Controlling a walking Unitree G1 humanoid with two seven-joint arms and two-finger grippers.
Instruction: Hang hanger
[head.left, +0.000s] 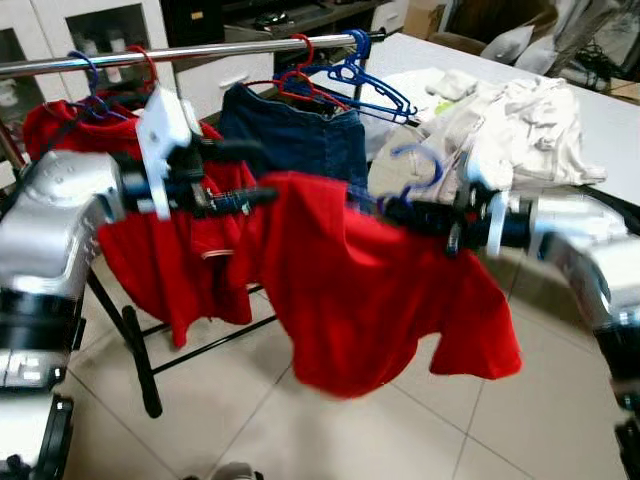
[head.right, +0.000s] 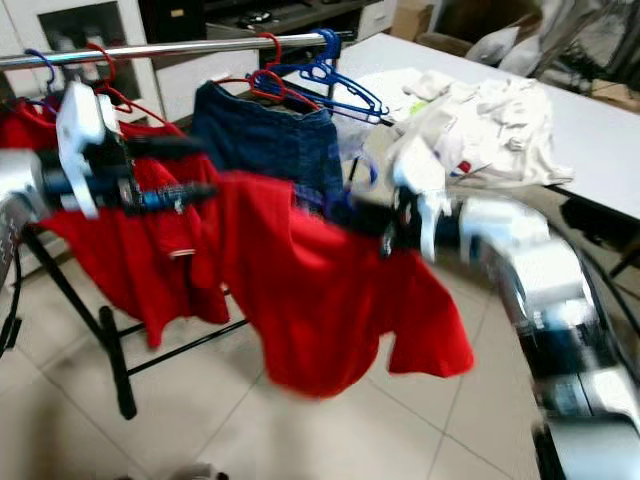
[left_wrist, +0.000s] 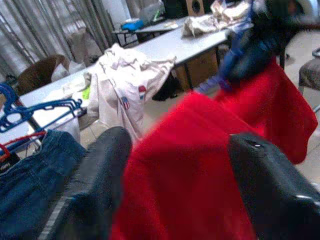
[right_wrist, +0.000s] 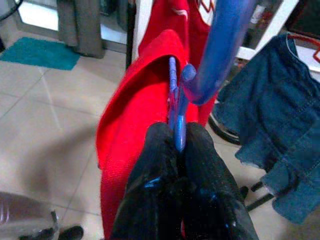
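red shirt (head.left: 370, 290) on a blue hanger (right_wrist: 176, 107) hangs between us, below the rail (head.left: 200, 50). our right gripper (right_wrist: 176, 145) pinches the hanger's neck; our left gripper (left_wrist: 175, 165) straddles cloth, spread wide. light, floppy load, we judge: grip the stiff neck.

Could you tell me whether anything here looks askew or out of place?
Yes: the red cotton shirt sags unevenly between the end effectors. The right end effector pinches its blue plastic hanger; the left end effector straddles the fabric. A heap of pale clothes sprawls on the white table.
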